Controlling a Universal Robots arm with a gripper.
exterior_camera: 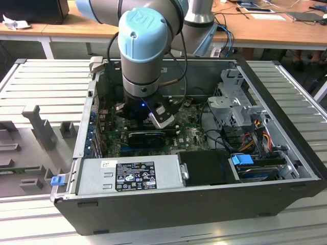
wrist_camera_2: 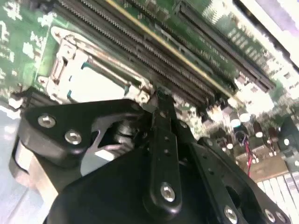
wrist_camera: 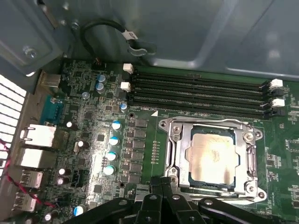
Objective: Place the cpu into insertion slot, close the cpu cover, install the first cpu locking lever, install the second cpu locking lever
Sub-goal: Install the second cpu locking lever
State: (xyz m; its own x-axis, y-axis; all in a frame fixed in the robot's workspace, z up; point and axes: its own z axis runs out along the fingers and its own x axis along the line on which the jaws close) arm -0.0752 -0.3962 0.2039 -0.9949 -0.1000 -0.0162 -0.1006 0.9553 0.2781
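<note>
- gripper (wrist_camera: 161, 181): fingers look pressed together, tips right at the near edge of the socket in the first wrist view. can't tell if a thin lever is pinched btwn them.
- second wrist view: the one fingertip (wrist_camera_2: 161, 95) sits just at a corner of the cpu cover (wrist_camera_2: 70, 51), touching or almost.
- cpu (wrist_camera: 212, 156): lies flat in the insertion slot (wrist_camera: 185, 175), just past the tips. so step 1 looks done.
- cpu cover (wrist_camera: 174, 149): down over the chip, its window shows the silver face. step 2 looks done too.
- my guess: lever step is in hand. can't tell if either lever is hooked yet. the work here calls for a small, careful push w/o bumping the cover.
- farther off: long black memory slots (wrist_camera: 201, 91), just past the socket.
- exterior view: gripper (exterior_camera: 153, 116) is deep in the computer case (exterior_camera: 265, 87). the grey power box (exterior_camera: 130, 176) is at 6 o'clock from it, the drive cage (exterior_camera: 232, 99) at 3 o'clock.
</note>
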